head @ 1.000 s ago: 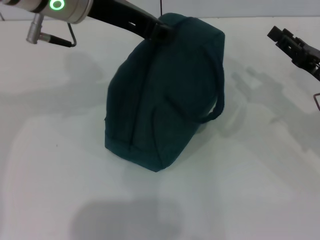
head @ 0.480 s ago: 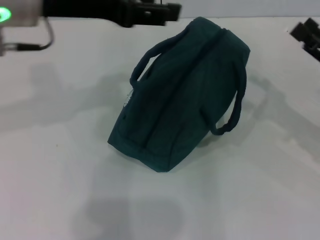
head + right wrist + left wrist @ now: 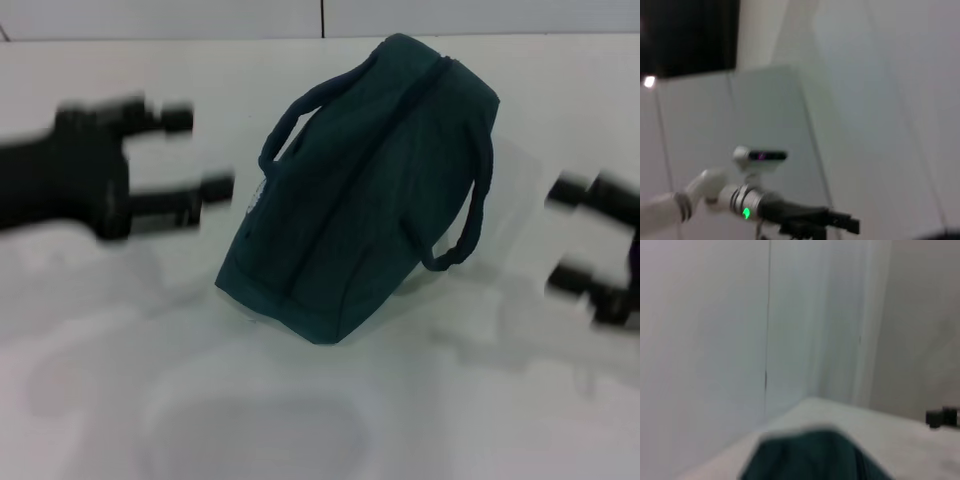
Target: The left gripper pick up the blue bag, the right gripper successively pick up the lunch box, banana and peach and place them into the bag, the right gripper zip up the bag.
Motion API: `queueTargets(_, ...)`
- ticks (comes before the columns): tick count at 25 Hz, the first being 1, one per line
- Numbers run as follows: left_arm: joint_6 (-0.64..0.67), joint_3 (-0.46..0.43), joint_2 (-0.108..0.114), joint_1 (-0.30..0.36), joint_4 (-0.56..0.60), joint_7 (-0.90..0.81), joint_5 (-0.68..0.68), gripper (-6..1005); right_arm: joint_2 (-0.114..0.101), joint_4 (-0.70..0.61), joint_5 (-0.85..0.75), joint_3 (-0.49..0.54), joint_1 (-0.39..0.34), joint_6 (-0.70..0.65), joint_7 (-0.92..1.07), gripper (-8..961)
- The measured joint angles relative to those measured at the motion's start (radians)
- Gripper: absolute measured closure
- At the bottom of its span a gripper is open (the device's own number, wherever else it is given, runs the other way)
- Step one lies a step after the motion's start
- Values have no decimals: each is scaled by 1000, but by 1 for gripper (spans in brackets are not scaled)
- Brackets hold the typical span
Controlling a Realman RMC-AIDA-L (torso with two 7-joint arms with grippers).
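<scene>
The blue bag (image 3: 365, 190) is seen lying tilted on its side on the white tabletop (image 3: 120, 380), its top seam closed along its length and both loop handles (image 3: 465, 215) hanging free. No lunch box, banana or peach can be found anywhere in the views — they are judged to be inside the bag already, though this cannot be confirmed from outside.

The left claw (image 3: 195, 155) is held just beside the bag, on its left, apart from the fabric, with its two fingers spread and nothing between them. The right claw (image 3: 580, 235) is placed near the bag's right side, likewise spread and empty, clear of the nearer handle.

The bag's top edge (image 3: 810, 452) is caught low in the left wrist view; the left arm (image 3: 790, 217) is seen from the right wrist view against the wall.

The task is judged to be at or very near its end: the bag is shut and set down, and no step appears to be left, unless the zip is not fully drawn — the pull cannot be made out
</scene>
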Motion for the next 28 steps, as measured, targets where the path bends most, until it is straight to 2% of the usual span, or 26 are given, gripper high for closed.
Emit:
queueTargets(5, 26, -12, 1, 19, -208, 132, 82, 179, 41, 8, -136, 0, -39, 83, -110, 96)
queueTargets(9, 19, -27, -1, 19, -404, 310, 144, 182, 78, 11, -192, 0, -88, 224, -203, 97)
queueTargets(15, 12, -128, 0, -6, -696, 577, 150, 181, 98, 42, -199, 0, -113, 363, -242, 96)
queueTargets(21, 4, -156, 1, -4, -746, 641, 148, 181, 110, 46, -196, 0, -113, 388, -265, 96)
queueTargets(28, 7, -157, 2, -8, -750, 644, 143, 181, 111, 46, -196, 0, -114, 387, -266, 96)
